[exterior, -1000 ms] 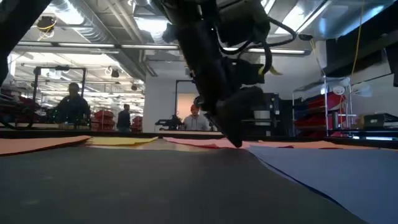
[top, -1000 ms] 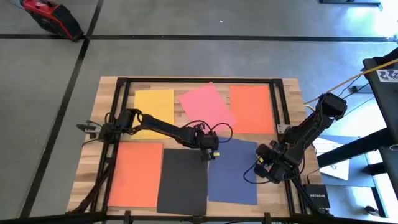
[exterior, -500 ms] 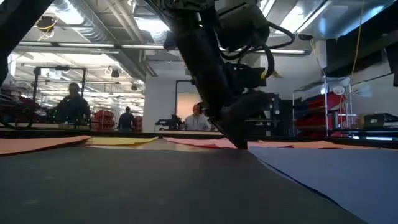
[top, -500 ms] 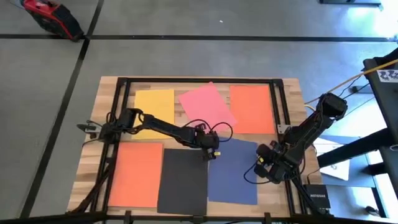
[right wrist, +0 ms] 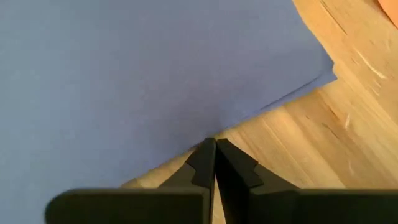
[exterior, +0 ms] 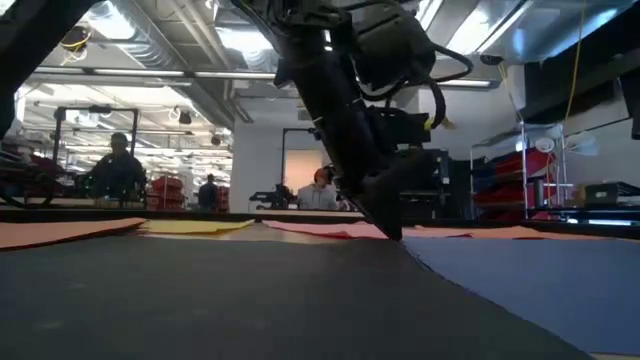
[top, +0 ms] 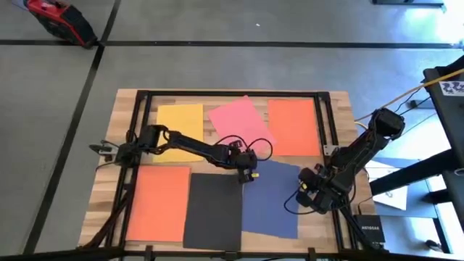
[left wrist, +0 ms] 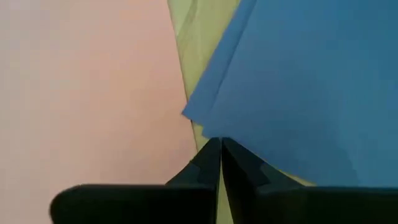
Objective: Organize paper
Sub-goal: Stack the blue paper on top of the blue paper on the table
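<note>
Six sheets of paper lie flat on the wooden table: yellow, pink and orange along the far side, orange, black and dark blue along the near side. My left gripper is shut, its tips at the blue sheet's far edge beside the far-left corner. My right gripper is shut at the blue sheet's right edge. A second blue edge shows under the first. My left gripper sets its shut fingertips down on the blue paper's far edge, just beside the far-left corner. It comes slanting down from the table's left. The sheet lies flat on the table. My right gripper has its shut fingertips at the blue paper's right edge, slanting down from the table's right. Whether they press on the sheet or on the bare wood beside it, I cannot tell.
A black frame runs round the tabletop. The pink sheet lies askew, its corner close to the left gripper. A dark box sits by the near right corner. People stand in the room beyond the table.
My left gripper has gone a little toward the table's right edge, staying shut and low. The blue paper has slid and turned slightly with it, its near right corner drawing in from the table's right edge.
</note>
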